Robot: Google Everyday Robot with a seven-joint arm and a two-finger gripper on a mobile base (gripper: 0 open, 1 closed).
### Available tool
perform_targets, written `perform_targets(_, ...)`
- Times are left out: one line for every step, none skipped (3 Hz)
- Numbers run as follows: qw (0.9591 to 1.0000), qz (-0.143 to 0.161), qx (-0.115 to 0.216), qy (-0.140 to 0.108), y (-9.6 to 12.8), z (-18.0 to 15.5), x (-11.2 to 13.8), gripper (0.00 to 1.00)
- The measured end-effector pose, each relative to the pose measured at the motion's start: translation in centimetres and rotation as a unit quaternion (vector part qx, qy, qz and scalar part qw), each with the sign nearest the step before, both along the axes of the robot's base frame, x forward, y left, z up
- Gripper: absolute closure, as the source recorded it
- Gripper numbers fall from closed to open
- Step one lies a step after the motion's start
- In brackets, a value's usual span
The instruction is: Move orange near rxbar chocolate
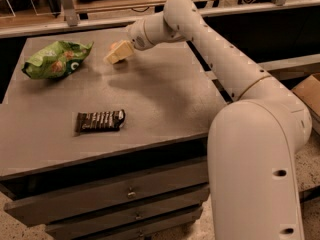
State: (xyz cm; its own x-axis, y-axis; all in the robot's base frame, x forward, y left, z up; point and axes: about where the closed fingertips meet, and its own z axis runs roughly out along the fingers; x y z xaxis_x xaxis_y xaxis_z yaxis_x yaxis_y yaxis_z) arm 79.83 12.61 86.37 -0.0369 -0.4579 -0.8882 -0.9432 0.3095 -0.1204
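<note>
The rxbar chocolate [99,121], a dark wrapper with white lettering, lies flat on the front left part of the grey table [165,104]. My gripper [119,53] is at the back middle of the table, low over the surface. The orange [114,46] shows only as a small orange patch at the gripper's upper edge; the rest is hidden by the gripper. I cannot tell whether the gripper holds it. The orange is well behind the bar, to the right.
A green snack bag [56,59] lies at the back left of the table. Drawers [130,191] run below the front edge. A rail and shelf [100,21] run behind the table. A cardboard box [309,94] is at the far right.
</note>
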Motion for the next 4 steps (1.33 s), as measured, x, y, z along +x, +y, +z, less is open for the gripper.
perform_targets(1.0000, -0.001, -0.001, 0.001, 0.0, -0.2, 0.0, 0.00)
perform_targets(1.0000, 0.002, -0.001, 0.003, 0.3, -0.4, -0.1, 0.20)
perform_targets(1.0000, 0.004, -0.001, 0.004, 0.7, -0.6, -0.1, 0.44)
perform_targets(1.0000, 0.006, -0.001, 0.006, 1.0, -0.8, -0.2, 0.67)
